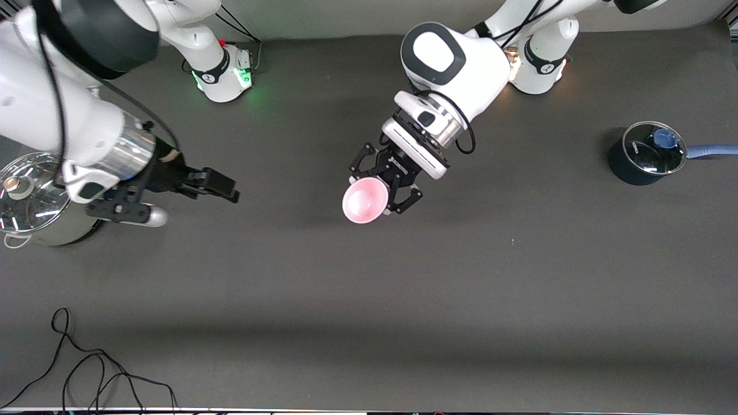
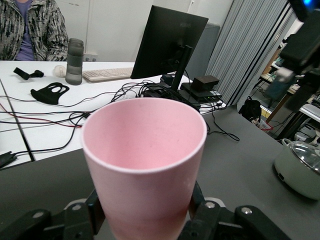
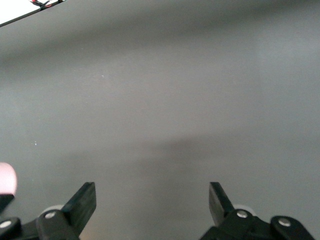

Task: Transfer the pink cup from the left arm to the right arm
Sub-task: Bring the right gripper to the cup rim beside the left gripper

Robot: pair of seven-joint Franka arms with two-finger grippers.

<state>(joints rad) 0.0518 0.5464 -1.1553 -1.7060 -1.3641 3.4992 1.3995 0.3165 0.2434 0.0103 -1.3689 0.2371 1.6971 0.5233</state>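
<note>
The pink cup (image 1: pixel 364 200) is held in the air over the middle of the table, its mouth turned toward the front camera. My left gripper (image 1: pixel 383 187) is shut on its lower part. In the left wrist view the cup (image 2: pixel 145 165) fills the middle, with the black fingers (image 2: pixel 202 212) pressed against both its sides and my left gripper (image 2: pixel 145 217) closed round it. My right gripper (image 1: pixel 230 193) is open and empty, apart from the cup, toward the right arm's end of the table. In the right wrist view my right gripper (image 3: pixel 152 200) stands wide open over bare mat.
A cream-coloured pot with a glass lid (image 1: pixel 34 202) stands under the right arm; it also shows in the left wrist view (image 2: pixel 300 170). A dark blue saucepan with a lid (image 1: pixel 648 153) stands at the left arm's end. A black cable (image 1: pixel 86 369) lies near the front edge.
</note>
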